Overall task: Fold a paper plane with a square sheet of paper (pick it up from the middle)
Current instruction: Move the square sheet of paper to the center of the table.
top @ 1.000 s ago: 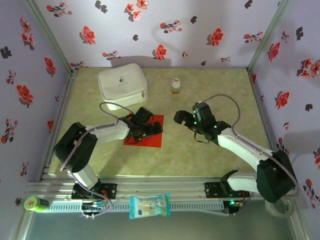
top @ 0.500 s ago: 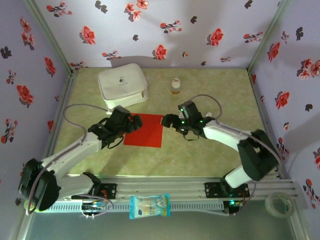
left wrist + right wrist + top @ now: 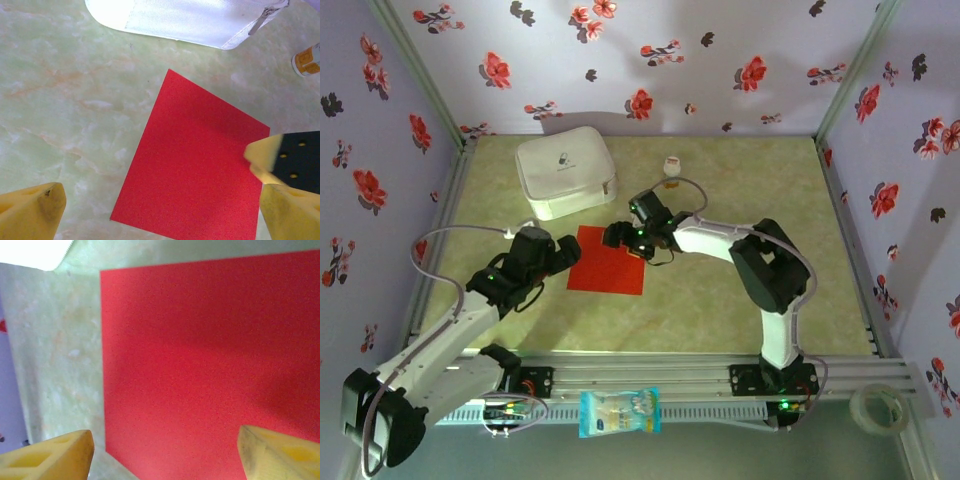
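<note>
The square sheet of paper [image 3: 606, 270], bright red, lies flat and unfolded on the table; a paper plane is out of view. My right gripper [image 3: 621, 240] hovers over the sheet's far right part, open, its yellow fingertips straddling the red paper [image 3: 210, 350] with nothing between them. My left gripper [image 3: 564, 256] is just off the sheet's left edge, wide open and empty. In the left wrist view the sheet [image 3: 195, 165] lies ahead of the left gripper [image 3: 165, 222], and a yellow fingertip [image 3: 262, 152] of the right gripper sits over the sheet's right edge.
A white zip case [image 3: 565, 170] [image 3: 190, 20] stands at the back left, close to the sheet's far corner. A small bottle [image 3: 671, 165] [image 3: 306, 61] stands behind the right arm. A snack packet [image 3: 618, 412] and a tape roll [image 3: 876, 408] lie beyond the near rail.
The left gripper has pulled back leftward off the sheet. The right gripper has swung left from the table's middle to over the sheet, its jaws narrowing a little.
</note>
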Controlling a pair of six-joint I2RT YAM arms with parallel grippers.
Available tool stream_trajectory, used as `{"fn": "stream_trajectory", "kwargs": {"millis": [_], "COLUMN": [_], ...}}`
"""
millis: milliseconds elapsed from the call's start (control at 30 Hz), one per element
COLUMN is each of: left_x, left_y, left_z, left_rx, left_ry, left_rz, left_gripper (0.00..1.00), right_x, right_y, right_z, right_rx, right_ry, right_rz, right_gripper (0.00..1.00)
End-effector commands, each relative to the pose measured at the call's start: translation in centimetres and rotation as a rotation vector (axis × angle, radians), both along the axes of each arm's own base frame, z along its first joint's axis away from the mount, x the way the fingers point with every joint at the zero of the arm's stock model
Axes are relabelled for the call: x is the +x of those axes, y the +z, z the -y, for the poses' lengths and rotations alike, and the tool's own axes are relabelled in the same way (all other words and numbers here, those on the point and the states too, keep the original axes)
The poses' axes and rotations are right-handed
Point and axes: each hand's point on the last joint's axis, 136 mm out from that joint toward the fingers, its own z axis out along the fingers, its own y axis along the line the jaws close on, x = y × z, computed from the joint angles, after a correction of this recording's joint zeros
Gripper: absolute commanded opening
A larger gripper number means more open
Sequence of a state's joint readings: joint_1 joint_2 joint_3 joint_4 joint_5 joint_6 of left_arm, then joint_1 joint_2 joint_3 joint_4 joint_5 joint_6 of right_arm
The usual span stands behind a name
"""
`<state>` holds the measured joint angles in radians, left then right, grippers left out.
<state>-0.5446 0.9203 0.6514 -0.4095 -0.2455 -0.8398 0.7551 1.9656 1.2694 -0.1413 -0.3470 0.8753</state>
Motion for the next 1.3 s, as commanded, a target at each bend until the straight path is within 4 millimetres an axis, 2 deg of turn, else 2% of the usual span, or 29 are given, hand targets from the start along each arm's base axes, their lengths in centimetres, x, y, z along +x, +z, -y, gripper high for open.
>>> {"fn": "stream_trajectory", "kwargs": {"millis": [0,167,300,467,667,733,933,1033,1167,1267], "left_x": [1.3,3.0,4.0,4.3,4.0,4.1,4.2,4.7,5.2,5.4], "left_y": [1.5,3.5,3.8,2.7,2.2,2.5,2.4,2.3,2.1,1.5], "left_z": [-0.5,-0.7,-1.3,-2.2,-3.5,-3.1,-1.2,0.4,3.0,4.9], "left_rx": [0.022,0.011,0.010,0.007,0.034,0.015,-0.024,-0.045,-0.051,-0.024], "left_ry": [0.004,0.026,0.065,0.118,0.156,0.142,0.063,-0.013,-0.133,-0.212], "left_rz": [0.090,0.146,0.157,0.131,0.127,0.128,0.081,0.047,-0.056,-0.166], "left_gripper": [1.00,1.00,1.00,1.00,1.00,1.00,0.99,0.94,0.90,0.83], "right_x": [-1.0,-2.4,-3.7,-5.2,-5.7,-5.0,-3.0,-2.3,-1.5,-0.9], "right_y": [-2.8,-4.3,-4.8,-5.4,-4.6,-3.3,2.7,4.8,6.3,7.2], "right_z": [2.0,5.6,8.1,9.5,9.7,9.3,9.3,10.6,13.4,15.6], "right_rx": [-0.162,-0.277,-0.322,-0.299,-0.267,-0.238,-0.180,-0.145,-0.106,-0.066], "right_ry": [-0.029,-0.088,-0.150,-0.225,-0.232,-0.232,-0.226,-0.254,-0.314,-0.339], "right_rz": [-0.061,-0.065,-0.080,-0.107,-0.071,-0.036,0.103,0.138,0.143,0.150], "right_gripper": [0.76,0.75,0.75,0.75,0.76,0.76,0.78,0.80,0.80,0.81]}}
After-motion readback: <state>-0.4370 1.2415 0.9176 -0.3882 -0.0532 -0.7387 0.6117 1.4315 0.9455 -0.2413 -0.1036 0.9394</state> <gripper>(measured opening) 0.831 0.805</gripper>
